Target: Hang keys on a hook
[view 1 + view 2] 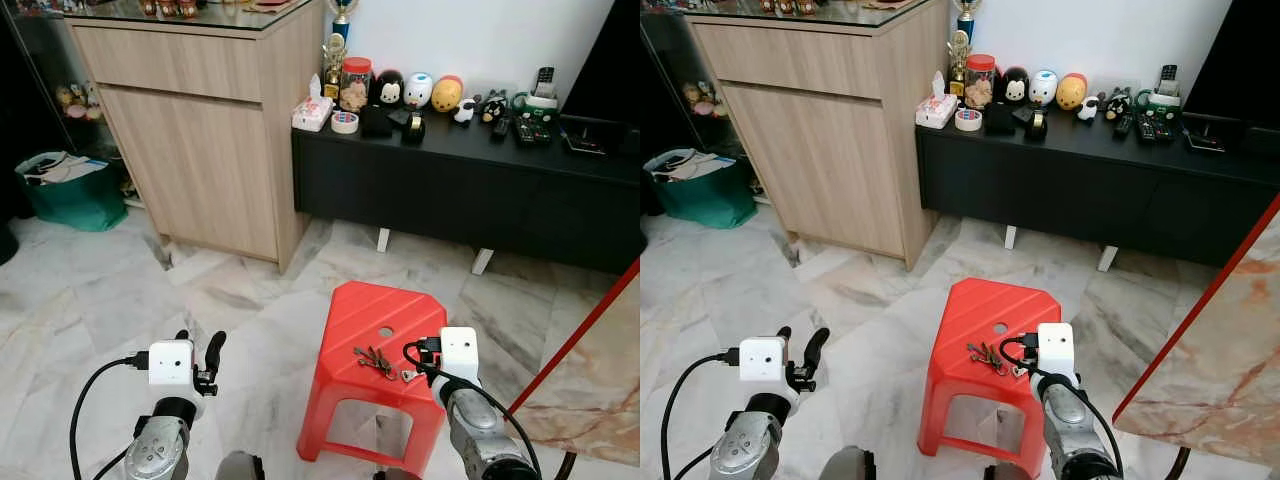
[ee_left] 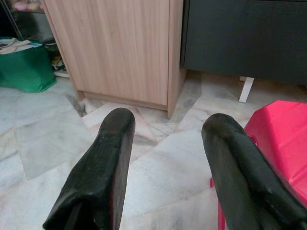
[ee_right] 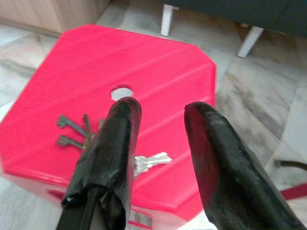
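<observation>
Right wrist view is where the coming move is best judged: the bunch of dark and silver metal keys (image 3: 86, 136) is seen lying flat on the red plastic stool (image 3: 158, 81), partly hidden behind one black finger of the right claw (image 3: 158, 143), whose fingers are spread apart with nothing between them. The bunch is fanned out across the lower centre of that frame, two dark keys pointing toward the left edge and a silver key (image 3: 151, 159) pointing toward the gap between the fingers, just below the round hole in the seat.

In the left eye view the keys (image 1: 377, 361) are found at the lower centre, on the near part of the stool top, just to the left of the right claw's white wrist camera. The left claw (image 1: 200, 365) is held at the lower left over the marble floor (image 1: 90, 290), well apart from the stool, its fingers likewise released and empty.

The right arm is judged the nearer; a short reach forward and down is called for. No hook can be made out.
</observation>
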Robot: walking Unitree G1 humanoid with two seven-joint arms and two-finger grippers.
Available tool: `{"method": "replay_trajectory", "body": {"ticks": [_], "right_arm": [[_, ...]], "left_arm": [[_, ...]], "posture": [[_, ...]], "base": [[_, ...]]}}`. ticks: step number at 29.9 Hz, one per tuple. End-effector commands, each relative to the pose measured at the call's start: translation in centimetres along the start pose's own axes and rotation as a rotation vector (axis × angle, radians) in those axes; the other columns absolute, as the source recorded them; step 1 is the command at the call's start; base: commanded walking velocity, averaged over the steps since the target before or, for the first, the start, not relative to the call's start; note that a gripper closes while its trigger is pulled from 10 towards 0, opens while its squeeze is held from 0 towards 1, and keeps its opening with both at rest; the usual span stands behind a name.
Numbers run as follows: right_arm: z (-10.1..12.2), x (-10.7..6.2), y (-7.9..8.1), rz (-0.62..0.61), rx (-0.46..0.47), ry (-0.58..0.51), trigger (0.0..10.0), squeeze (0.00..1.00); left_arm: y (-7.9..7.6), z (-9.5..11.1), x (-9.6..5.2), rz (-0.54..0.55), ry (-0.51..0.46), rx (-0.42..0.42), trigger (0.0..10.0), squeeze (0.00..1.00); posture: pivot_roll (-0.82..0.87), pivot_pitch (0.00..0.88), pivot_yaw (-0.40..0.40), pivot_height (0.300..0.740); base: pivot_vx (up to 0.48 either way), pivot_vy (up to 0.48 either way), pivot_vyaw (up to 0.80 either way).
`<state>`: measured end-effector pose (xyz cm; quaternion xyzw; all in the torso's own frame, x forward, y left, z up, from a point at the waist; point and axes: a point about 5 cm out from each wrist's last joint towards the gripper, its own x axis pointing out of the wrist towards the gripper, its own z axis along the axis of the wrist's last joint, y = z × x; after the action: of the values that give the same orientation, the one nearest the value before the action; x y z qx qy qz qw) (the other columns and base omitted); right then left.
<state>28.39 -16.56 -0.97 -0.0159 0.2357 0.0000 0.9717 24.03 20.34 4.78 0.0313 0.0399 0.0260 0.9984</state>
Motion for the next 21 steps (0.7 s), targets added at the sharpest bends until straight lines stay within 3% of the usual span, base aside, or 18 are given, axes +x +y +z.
{"method": "replay_trajectory", "body": {"ticks": [1, 10, 21], "right_arm": [[0.61, 0.32, 0.24, 0.009, -0.008, 0.0, 10.0, 0.0], [1.03, 0.3, 0.21, 0.017, 0.004, -0.043, 10.0, 0.0], [0.31, 0.04, -0.02, 0.01, -0.007, -0.022, 10.0, 0.0]], "left_arm": [[0.03, -0.15, 0.14, 0.005, 0.014, -0.013, 10.0, 0.0], [-0.1, -0.28, 0.25, 0.003, 0.017, -0.017, 10.0, 0.0], [-0.17, -0.4, 0.35, 0.003, 0.02, -0.02, 10.0, 0.0]], "posture": [[0.04, 0.028, -0.036, 0.639], [0.04, 0.03, -0.034, 0.591], [0.04, 0.028, -0.035, 0.591]], "base": [[0.0, 0.0, 0.0], [0.0, 0.0, 0.0], [0.0, 0.0, 0.0]]}}
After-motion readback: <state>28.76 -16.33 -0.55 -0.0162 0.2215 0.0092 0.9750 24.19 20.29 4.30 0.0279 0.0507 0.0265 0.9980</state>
